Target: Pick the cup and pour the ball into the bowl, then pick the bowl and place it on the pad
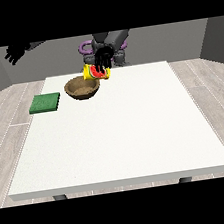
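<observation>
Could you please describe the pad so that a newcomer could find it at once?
Start at the white table and go to its far corner at the view's left. The pad lies flat there, beside the brown bowl; it alone is green and square.

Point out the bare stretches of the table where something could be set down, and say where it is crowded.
Bare: the whole near half of the table and its right side, beyond the cup. A narrow strip lies between the green pad and the bowl. Crowded: the far middle, where the hand holds the tilted cup at the bowl's rim.
</observation>
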Available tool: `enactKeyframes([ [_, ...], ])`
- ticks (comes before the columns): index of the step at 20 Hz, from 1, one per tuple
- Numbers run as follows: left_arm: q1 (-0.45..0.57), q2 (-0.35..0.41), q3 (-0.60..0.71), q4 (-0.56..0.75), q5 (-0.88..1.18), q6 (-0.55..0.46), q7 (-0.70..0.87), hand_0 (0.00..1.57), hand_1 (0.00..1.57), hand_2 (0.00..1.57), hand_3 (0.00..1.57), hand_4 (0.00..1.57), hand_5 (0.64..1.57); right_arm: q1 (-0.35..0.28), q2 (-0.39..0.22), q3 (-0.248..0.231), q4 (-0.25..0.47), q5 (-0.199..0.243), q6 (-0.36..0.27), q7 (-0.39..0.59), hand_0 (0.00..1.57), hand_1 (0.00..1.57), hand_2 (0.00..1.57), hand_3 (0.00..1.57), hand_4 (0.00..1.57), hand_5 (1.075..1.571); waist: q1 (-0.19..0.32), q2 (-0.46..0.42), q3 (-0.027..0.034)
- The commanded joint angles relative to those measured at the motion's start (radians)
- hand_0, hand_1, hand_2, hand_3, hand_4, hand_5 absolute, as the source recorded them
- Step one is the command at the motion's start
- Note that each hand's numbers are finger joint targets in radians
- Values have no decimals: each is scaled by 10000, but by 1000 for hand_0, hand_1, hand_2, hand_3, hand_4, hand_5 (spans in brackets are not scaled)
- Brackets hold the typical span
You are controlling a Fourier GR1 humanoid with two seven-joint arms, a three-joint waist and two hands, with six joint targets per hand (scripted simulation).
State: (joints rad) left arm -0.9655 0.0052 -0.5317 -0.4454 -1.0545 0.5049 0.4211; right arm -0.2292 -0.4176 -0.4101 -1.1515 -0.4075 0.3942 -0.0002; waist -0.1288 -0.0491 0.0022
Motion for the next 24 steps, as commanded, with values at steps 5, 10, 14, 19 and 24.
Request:
enactKeyframes([
  [5,-914,-51,-1904,124,-1901,-2479,2258,1217,1217,1571,1571,1057,1571,-501,523,743,68,516,-461,361,0,0,0,290,693,1552,-581,-519,-16],
  [10,-637,-52,-2823,-1465,-1975,-4262,2340,254,254,1235,1557,1077,1570,-813,800,704,591,670,-527,-519,0,0,0,324,690,1553,-582,-129,-16],
  [14,-685,-52,-2954,-2501,-1982,-5432,2119,0,0,1140,1570,1119,1571,-673,538,682,970,717,-336,-378,0,0,0,165,706,1550,-203,-387,-18],
  [19,-3,929,-1321,-2545,-1470,-3176,1930,319,319,1496,1545,1105,1570,-143,453,618,130,326,-241,287,0,0,0,50,713,1548,-397,-780,-37],
  [24,1027,1705,1309,-4237,1736,-1965,143,949,949,1367,1079,1300,1556,395,153,217,462,452,-540,201,0,0,0,107,740,1551,948,-1304,-95],
])
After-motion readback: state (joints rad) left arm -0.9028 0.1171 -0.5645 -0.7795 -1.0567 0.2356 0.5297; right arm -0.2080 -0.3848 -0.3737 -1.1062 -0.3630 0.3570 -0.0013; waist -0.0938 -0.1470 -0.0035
